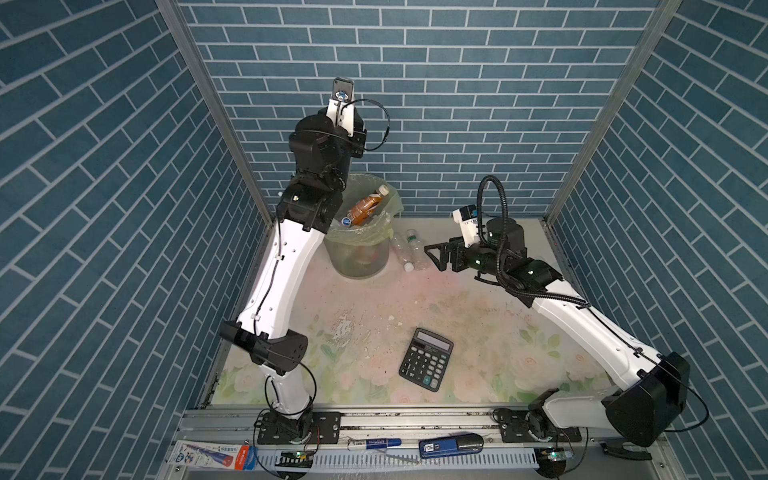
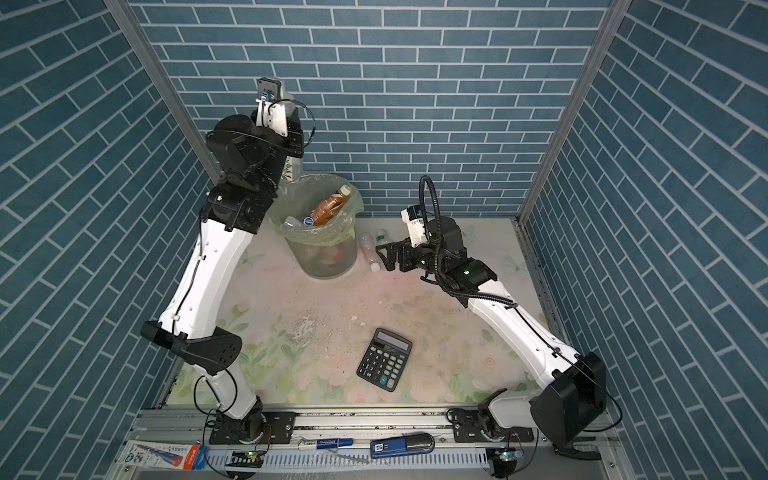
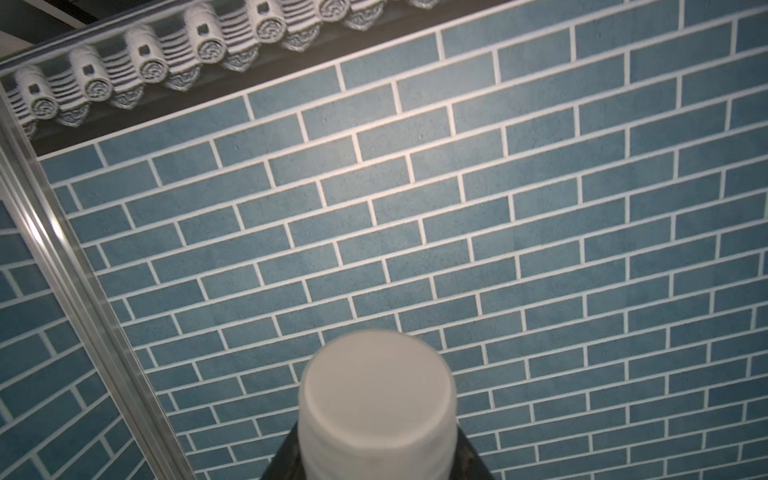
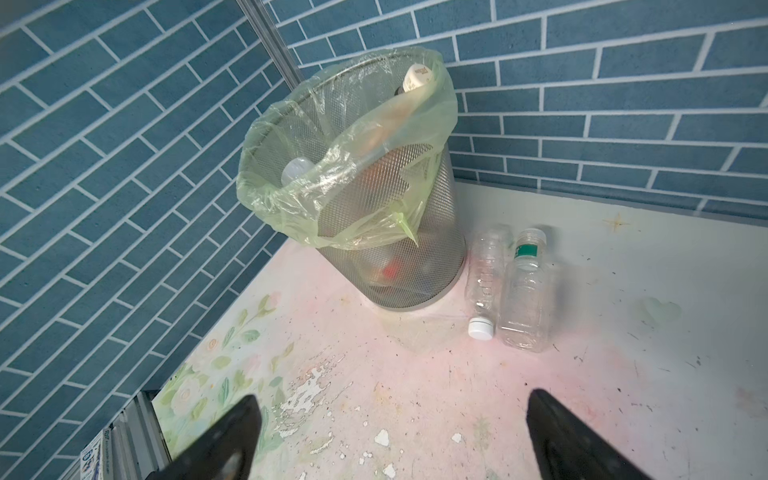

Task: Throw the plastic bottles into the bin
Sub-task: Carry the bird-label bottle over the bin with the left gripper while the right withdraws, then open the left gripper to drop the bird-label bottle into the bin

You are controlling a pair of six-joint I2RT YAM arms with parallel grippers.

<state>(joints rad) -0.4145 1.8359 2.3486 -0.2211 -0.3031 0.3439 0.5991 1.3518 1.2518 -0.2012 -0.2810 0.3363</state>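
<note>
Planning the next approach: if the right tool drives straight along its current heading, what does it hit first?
Probably the bin: the open right tool aims at its lower mesh wall. The white-capped bottle lying beside the bin sits just off that line and might get clipped; height is hard to judge.

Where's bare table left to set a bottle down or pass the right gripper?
Biggest bare patch: mid-table, bordered by the bin, the calculator and the left arm. The front strip left of the calculator is free too. Crowded: right of the bin, where two clear bottles lie side by side just ahead of the open right gripper.
</note>
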